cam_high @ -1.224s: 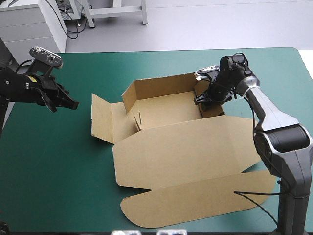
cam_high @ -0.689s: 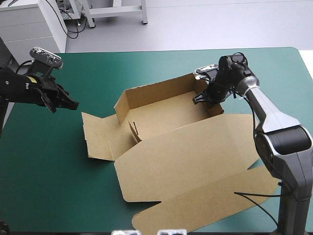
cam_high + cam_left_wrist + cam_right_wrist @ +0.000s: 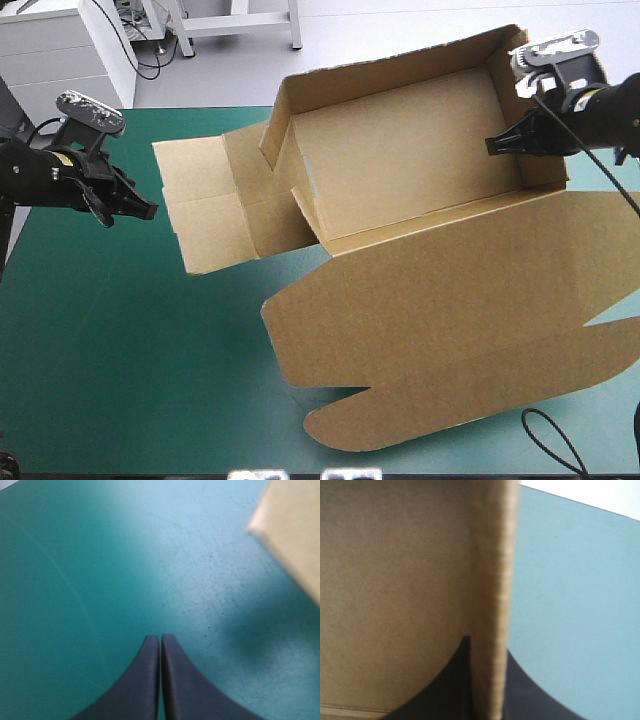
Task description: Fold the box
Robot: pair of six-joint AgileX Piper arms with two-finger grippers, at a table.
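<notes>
While the right gripper [image 3: 500,145] clamps the right wall [image 3: 540,120] of the box [image 3: 420,160], all but closed on the board, the tray section hangs raised above the far half of the counter [image 3: 110,350], tilted toward the high camera.

Status: the back wall and the right wall stand upright, so the tray is partly formed. The left flap [image 3: 205,205] lies unfolded, projecting outward past the tray's left end. The lid [image 3: 460,310] extends flat from the tray's near edge toward the near side of the counter. Remaining work, as judged: raise and tuck the left end.

The left gripper [image 3: 145,212] hovers over the left part of the counter, just beside the left flap, fingers pressed together, holding nothing.

View differences:
- Only the high view shows the whole box and both arms.
- Only the right wrist view confirms the grasp, with one black finger on each side of the board edge.
- The left wrist view shows the empty gripper over bare teal-green cover, with one brown corner ahead and off to one side.
</notes>
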